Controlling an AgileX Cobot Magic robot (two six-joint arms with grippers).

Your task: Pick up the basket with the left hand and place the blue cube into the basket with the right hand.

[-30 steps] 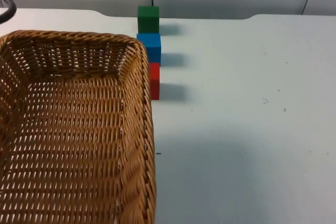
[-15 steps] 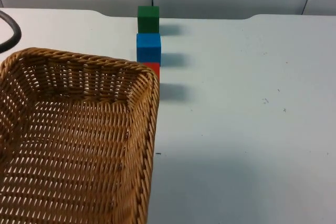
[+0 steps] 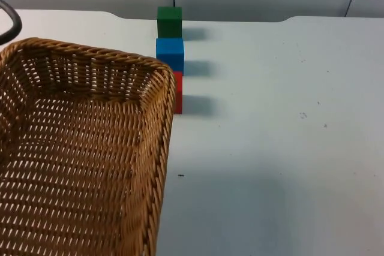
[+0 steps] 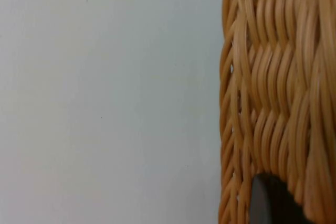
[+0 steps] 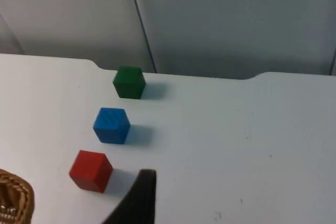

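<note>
So the left gripper is clamping the woven wicker basket by its rim, holding it up near the small blue cube sitting on the white table, presumably for a short drop, while the right gripper is open.

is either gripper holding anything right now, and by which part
The left gripper holds the basket by its woven rim. The right gripper holds nothing; the blue cube sits on the table.
</note>
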